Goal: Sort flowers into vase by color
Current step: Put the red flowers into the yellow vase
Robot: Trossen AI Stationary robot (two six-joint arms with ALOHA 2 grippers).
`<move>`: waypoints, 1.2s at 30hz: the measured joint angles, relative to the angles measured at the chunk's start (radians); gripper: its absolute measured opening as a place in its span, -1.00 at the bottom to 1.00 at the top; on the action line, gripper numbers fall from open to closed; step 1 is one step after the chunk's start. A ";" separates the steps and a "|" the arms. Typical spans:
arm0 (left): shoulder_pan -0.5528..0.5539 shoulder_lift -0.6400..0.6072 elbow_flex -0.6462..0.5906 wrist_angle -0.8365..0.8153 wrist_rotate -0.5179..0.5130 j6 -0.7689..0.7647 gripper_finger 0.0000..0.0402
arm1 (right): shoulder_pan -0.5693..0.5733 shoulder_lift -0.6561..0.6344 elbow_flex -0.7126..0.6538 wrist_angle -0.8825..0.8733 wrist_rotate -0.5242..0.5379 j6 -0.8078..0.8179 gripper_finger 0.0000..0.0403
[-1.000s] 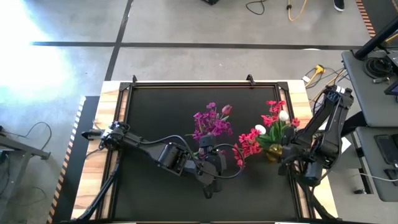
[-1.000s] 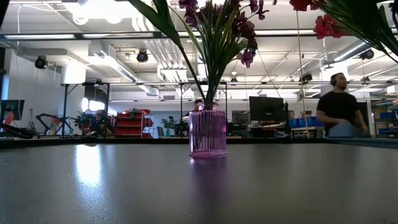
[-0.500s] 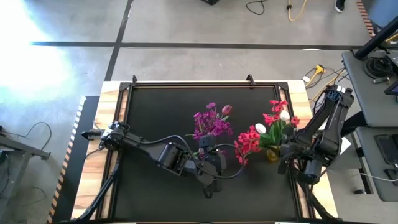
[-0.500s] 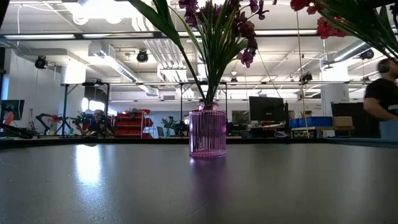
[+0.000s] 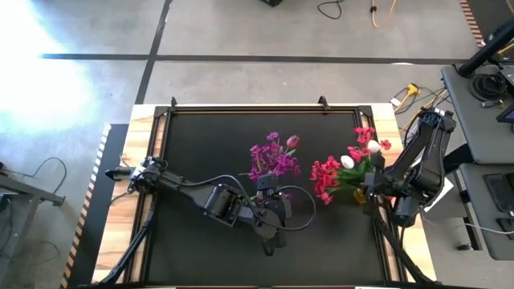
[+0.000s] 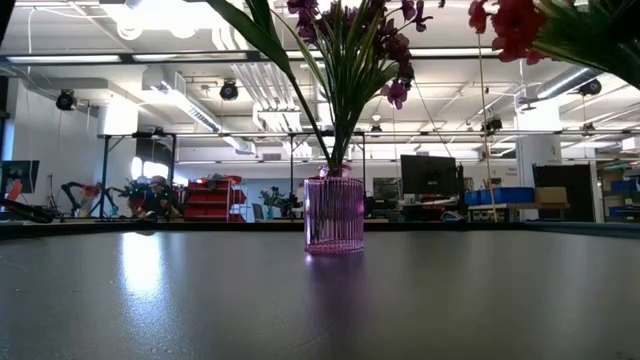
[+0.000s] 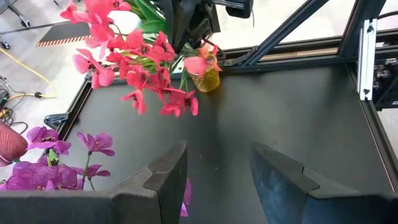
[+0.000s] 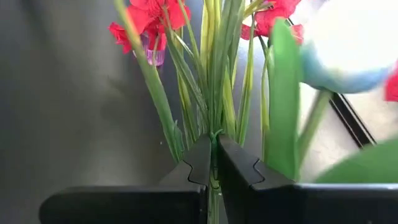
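Observation:
Purple flowers [image 5: 273,160] stand in a pink ribbed glass vase [image 6: 333,215] at the table's middle. A bunch of red flowers [image 5: 328,175] with white buds [image 5: 348,161] leans over the table's right side, above a small yellow vase [image 7: 206,81]. I cannot tell whether the stems' lower ends reach into that vase. My right gripper [image 8: 213,163] is shut on this bunch's green stems, beside the table's right edge [image 5: 368,191]. My left gripper [image 7: 217,177] stands open just near of the pink vase [image 5: 283,210], pointing toward the table's right, with nothing between its fingers. My right gripper pinches the bunch's green stems [image 8: 213,138] between its two fingers, well below the blooms. The fingers lie across the stems. The bunch slants away from the gripper, its blooms toward the table's middle and clear of the table.
A raised black frame [image 7: 292,50] runs round the dark table top. Bare dark table [image 5: 201,152] lies left of and in front of the pink vase. Cables and a grey bench [image 5: 482,112] stand beyond the right edge.
The red bunch has swung toward the table's right and far edges, with its blooms rising. My right arm has shifted slightly toward the far edge with it. A person in the room behind has walked out of the low view.

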 joint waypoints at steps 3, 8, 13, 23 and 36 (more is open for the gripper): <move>0.000 0.000 0.000 0.000 0.000 0.000 -0.22 | 0.000 0.000 0.009 -0.001 0.007 -0.015 -0.93; 0.000 0.000 0.000 -0.003 0.000 0.000 -0.22 | 0.000 -0.007 0.033 -0.011 0.017 -0.044 -0.94; 0.000 0.000 0.000 -0.006 0.000 0.000 -0.22 | 0.000 -0.028 0.033 -0.101 -0.030 0.038 -0.94; 0.000 0.000 0.000 -0.006 0.000 0.000 -0.22 | 0.000 -0.046 0.016 -0.170 -0.178 0.144 -0.94; 0.000 0.000 0.000 -0.010 0.000 0.000 -0.22 | 0.000 -0.045 -0.041 -0.174 -0.325 0.179 -0.74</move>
